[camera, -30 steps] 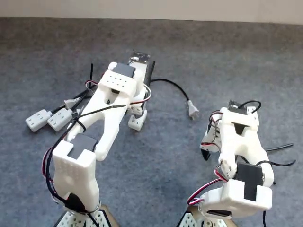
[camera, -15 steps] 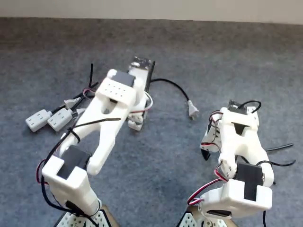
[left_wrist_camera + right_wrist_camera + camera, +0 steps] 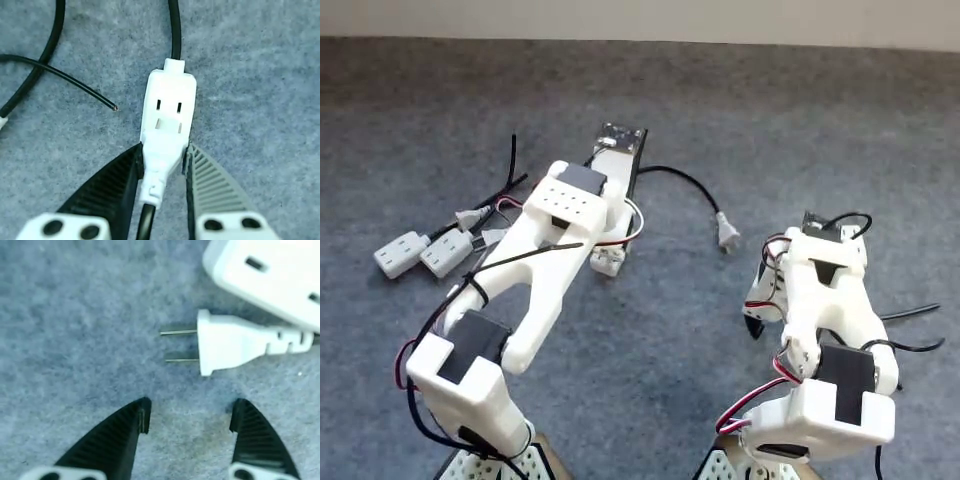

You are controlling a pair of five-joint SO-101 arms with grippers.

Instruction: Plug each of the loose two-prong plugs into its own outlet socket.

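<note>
My left gripper [image 3: 164,148] is shut on a white plug at the near end of a white outlet socket [image 3: 167,107], which lies on the carpet with two slots facing up and a black cord leaving its far end. In the high view this socket [image 3: 608,260] is hidden under the left gripper. Just ahead of my open right gripper [image 3: 192,407], a white two-prong plug [image 3: 235,342] lies flat beside another white socket block [image 3: 270,275]. A loose plug [image 3: 728,235] on a black cable rests between the arms.
Two more white socket blocks [image 3: 400,252] [image 3: 445,252] lie at the far left with small plugs [image 3: 470,217] and black cords near them. A bare black cord end [image 3: 114,107] lies close to the socket by my left gripper. Grey carpet [image 3: 820,120] spreads all round.
The left arm's elbow and base link swung to the left and its wrist shifted slightly. The right arm kept still.
</note>
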